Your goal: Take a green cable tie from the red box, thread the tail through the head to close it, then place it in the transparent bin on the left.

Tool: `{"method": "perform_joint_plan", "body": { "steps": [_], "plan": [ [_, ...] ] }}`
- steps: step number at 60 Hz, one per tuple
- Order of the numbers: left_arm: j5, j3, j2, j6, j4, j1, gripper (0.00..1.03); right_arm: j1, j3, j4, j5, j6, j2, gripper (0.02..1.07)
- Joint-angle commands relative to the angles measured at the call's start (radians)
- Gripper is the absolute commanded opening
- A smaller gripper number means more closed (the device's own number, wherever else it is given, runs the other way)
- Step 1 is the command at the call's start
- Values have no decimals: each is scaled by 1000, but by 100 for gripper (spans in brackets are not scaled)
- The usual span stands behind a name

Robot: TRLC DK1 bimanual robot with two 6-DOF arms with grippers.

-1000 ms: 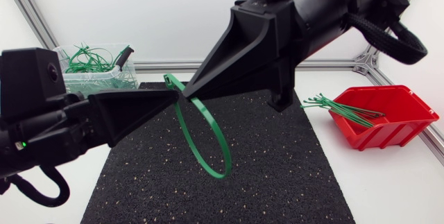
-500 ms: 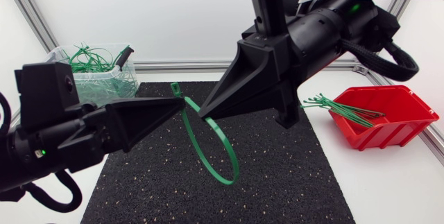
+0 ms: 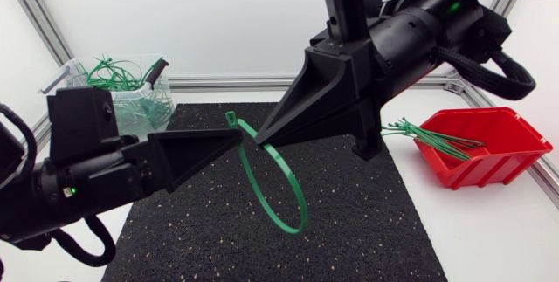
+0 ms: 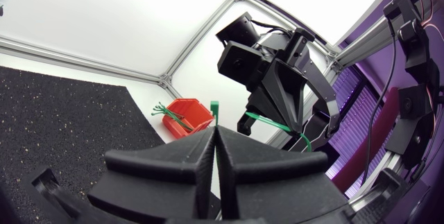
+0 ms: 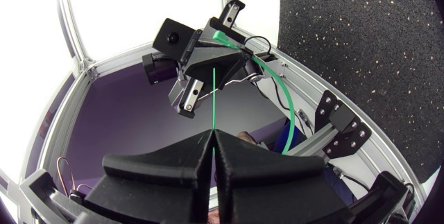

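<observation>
Inventory, as seen from my own station.

1. Left gripper (image 3: 234,136): comes in from the left, held above the black mat (image 3: 367,230). Fingers pressed flat together, clamped on the green cable tie (image 3: 303,202) just below its head. In the left wrist view the head stands upright out of the seam between the fingers.
2. Right gripper (image 3: 260,139): comes in from the far right, tip just beside the left gripper's tip. Fingers closed on the tie's thin tail. In the right wrist view the tail runs straight out ahead from between them.
3. Green cable tie: one, formed into a loop, raised clear of the mat. The loop hangs below and to the near right of the two gripper tips.
4. Red box (image 3: 498,155): on the white table (image 3: 498,238), right of the mat.
5. Spare ties (image 3: 424,134): green bundle, ends overhanging the box's left rim.
6. Transparent bin (image 3: 131,107): far left, beside the mat's corner, with tangled green ties inside.
</observation>
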Motion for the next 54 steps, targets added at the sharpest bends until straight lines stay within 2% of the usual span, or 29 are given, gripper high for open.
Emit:
{"method": "perform_joint_plan", "body": {
  "steps": [1, 54],
  "plan": [
    [6, -19, 20, -28, 23, -5, 4, -6, -2, -19, -6, 15, 16, 8],
    [40, -13, 19, -31, 36, -1, 4, -17, 43, -16, -14, 9, 84, 8]
  ]
}}
